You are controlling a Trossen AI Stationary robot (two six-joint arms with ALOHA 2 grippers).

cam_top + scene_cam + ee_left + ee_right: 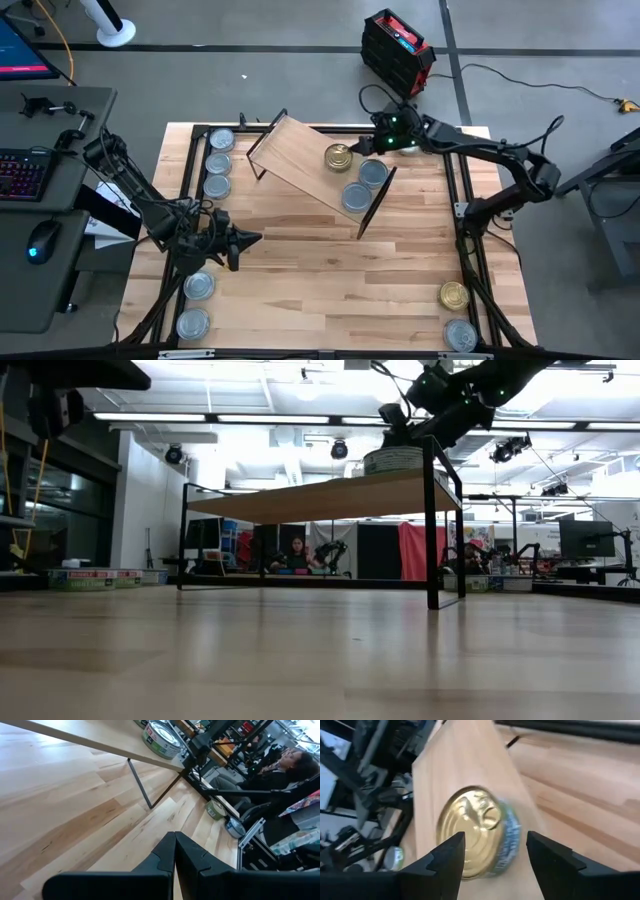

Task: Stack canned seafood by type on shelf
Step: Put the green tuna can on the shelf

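The light-wood shelf (305, 160) stands askew on its black legs at the table's far middle. On it rest a gold-topped tin (338, 157) and two silver-topped tins (373, 173) (355, 197). My right gripper (370, 146) is open just right of the gold tin. In the right wrist view its fingers (452, 855) stand on either side of the gold tin (477, 832), apart from it. My left gripper (245, 240) is shut and empty, raised over the table's left middle; it also shows in its wrist view (175, 855).
Three silver tins (218, 162) lie in a row along the far left edge and two (196, 305) at the near left. A gold tin (453, 295) and a silver tin (460, 334) sit at the near right. Bare planks (330, 280) lie in front of the shelf.
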